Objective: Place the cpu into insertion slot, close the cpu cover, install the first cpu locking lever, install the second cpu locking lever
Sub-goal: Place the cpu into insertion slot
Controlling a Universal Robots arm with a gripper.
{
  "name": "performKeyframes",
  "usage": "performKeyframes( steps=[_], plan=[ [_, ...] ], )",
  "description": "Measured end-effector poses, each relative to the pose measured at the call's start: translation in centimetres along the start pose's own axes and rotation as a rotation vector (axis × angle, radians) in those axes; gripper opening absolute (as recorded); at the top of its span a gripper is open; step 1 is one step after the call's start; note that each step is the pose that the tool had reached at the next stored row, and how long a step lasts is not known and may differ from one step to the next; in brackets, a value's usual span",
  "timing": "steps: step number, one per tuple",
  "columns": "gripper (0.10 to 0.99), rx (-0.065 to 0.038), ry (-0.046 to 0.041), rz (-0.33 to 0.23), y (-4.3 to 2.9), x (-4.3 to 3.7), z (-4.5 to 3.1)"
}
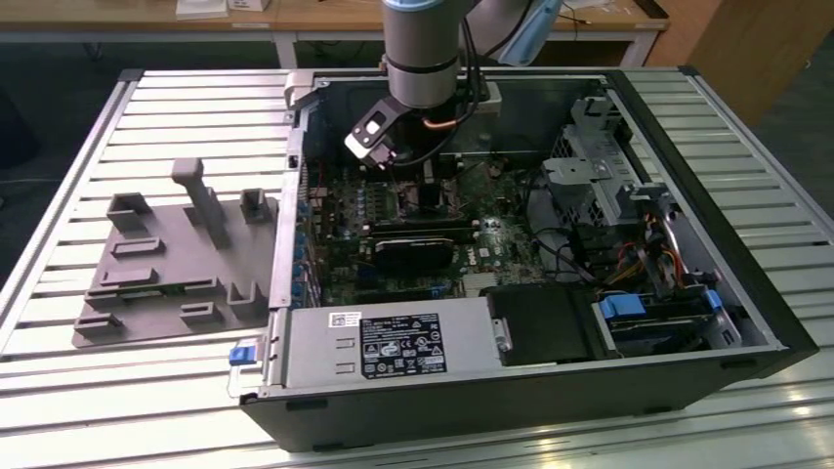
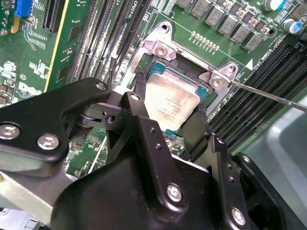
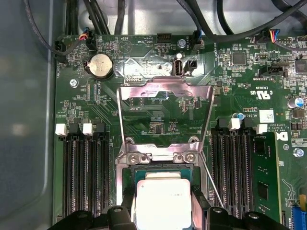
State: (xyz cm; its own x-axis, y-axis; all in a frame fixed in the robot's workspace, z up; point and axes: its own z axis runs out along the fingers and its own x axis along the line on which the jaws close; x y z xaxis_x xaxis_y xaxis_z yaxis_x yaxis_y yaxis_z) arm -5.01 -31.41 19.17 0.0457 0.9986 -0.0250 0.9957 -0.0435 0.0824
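The two black jaws grip opposite edges of the one flat square silver-grey cpu, held between them at the one dark square insertion slot, with one silver windowed cpu cover open beyond.

A ribbed silver metal worktable is catching light glints at its near edge, while a light wooden desk is standing beyond over dark floor.

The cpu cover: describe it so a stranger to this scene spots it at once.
Inside the open computer case, find the green motherboard. Between the black memory slots, the cpu cover stands flipped open beside the cpu: a thin silver frame with a square window.
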Motion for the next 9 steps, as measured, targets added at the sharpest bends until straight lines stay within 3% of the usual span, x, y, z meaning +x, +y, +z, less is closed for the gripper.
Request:
performKeyframes(
  steps=[9],
  plan=[
    [0.541,-0.001,0.0008,0.000,0.00,0.02,0.16]
  ],
)
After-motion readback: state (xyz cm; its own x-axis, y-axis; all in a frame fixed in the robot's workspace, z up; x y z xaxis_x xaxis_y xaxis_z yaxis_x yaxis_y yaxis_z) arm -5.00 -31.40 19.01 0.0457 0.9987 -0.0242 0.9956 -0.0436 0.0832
